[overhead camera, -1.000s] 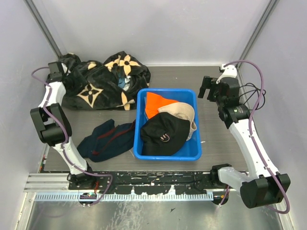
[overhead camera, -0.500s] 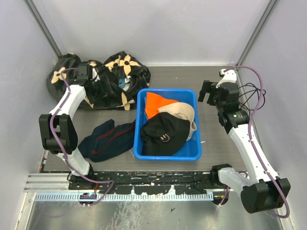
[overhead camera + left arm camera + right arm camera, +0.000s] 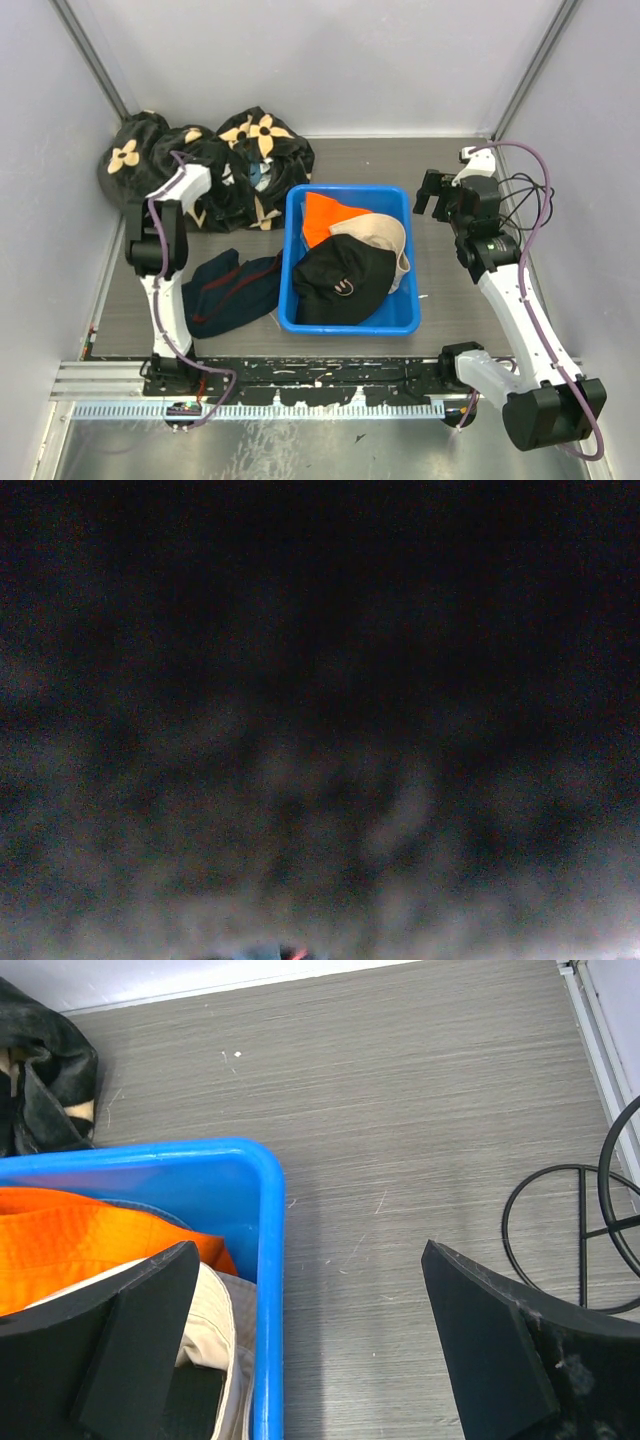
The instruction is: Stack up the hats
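The three hats that can be seen lie together in the blue bin (image 3: 348, 326), in the middle of the table (image 3: 400, 160). The orange hat (image 3: 322, 214) is at the far left corner. The beige hat (image 3: 386, 234) lies partly over it, toward the right wall. The black hat (image 3: 340, 280) lies on both and fills the near half, and its brim reaches the near rim.

The right gripper (image 3: 308, 1260) hangs over the far right corner of the bin. Its fingers (image 3: 135, 1345) are spread wide and hold nothing. One finger is above the beige hat inside, the other is above bare table, and the bin's right rim runs between them. To the right of this rim the table is free as far as a thin black wire loop (image 3: 580, 1232) near the side edge.

The left arm (image 3: 186, 186) reaches over the large black cloth with tan flowers (image 3: 250, 150), which is heaped in the far left corner, just beside the bin's far left corner. The left gripper is lost against this dark cloth, and the left wrist view is only a dark blur, so I cannot tell if it is open or closed.

A navy garment with red stripes (image 3: 225, 290) lies against the bin's left wall. Behind the bin a bare strip of table goes to the back wall.
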`<state>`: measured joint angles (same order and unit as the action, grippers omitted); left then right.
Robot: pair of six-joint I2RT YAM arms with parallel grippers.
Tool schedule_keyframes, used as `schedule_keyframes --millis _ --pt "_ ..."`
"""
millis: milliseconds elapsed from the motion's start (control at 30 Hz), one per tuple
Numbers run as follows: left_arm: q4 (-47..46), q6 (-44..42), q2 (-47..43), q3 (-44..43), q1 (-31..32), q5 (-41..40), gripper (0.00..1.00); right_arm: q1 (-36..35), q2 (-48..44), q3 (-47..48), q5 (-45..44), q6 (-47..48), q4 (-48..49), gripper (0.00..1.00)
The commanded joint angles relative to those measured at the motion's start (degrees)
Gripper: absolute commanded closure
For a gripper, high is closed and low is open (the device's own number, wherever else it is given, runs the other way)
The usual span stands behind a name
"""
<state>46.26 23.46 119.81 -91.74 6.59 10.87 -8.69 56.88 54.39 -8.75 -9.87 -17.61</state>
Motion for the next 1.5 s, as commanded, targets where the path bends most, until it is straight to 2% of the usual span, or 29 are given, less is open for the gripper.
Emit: schedule_keyframes --millis 0,167,267,500,567,633,767,967,1067,1167,1267,1333,1467 --pt "2.8 -1.0 9.6 -10.5 0.4 -3.4 0.07 -0.4 -1.8 0.8 -0.2 -1.1 1.6 0.0" --pt "8.1 -0.7 23.4 -30.9 -2.7 -6.0 0.05 -0.4 -2.3 2.6 3.4 -2.9 -2.6 0.0" --pt "9.1 1.0 28.5 -41.9 -5.1 -7.0 0.04 -0.4 -2.2 3.6 6.7 -3.8 -7.3 0.0" --pt "3.4 5.6 37.0 -58.2 -9.9 -2.7 0.02 -4.4 -7.4 4.4 11.6 -5.2 -19.5 0.0" --pt "0.1 7.4 36.4 -59.0 -10.7 0.1 0.02 -6.5 -8.6 5.0 12.4 -6.4 -24.6 0.0" --pt "-5.2 8.5 32.6 -55.3 -10.9 2.7 0.0 -8.6 -9.6 4.9 14.4 -7.9 -27.5 0.0" --pt "-16.1 11.2 20.1 -41.9 -10.4 8.2 0.0 -13.1 -10.1 4.6 20.1 -11.2 -31.6 0.0" --pt "-22.5 12.6 2.1 -26.3 -8.5 12.5 0.02 -24.2 -8.2 -0.3 25.2 -14.2 -34.4 0.0" --pt "-28.7 15.3 -5.2 -16.2 -8.2 17.8 0.02 -29.3 -8.3 -1.2 25.5 -16.2 -33.6 0.0" --pt "-38.9 16.6 -13.1 -6.0 -7.7 24.9 0.02 -31.7 -7.8 -0.9 29.2 -17.1 -34.1 0.0" --pt "-50.5 19.0 -23.0 5.9 -7.3 26.4 0.02 -34.8 -7.4 0.7 32.6 -16.9 -37.0 0.0" --pt "-49.6 18.6 -27.2 9.4 -7.3 24.9 0.02 -36.7 -7.1 1.7 35.1 -16.9 -39.6 0.0" --pt "-36.7 12.7 -30.9 8.8 -7.2 24.4 0.02 -42.3 -6.6 3.0 37.1 -18.2 -43.8 0.0"
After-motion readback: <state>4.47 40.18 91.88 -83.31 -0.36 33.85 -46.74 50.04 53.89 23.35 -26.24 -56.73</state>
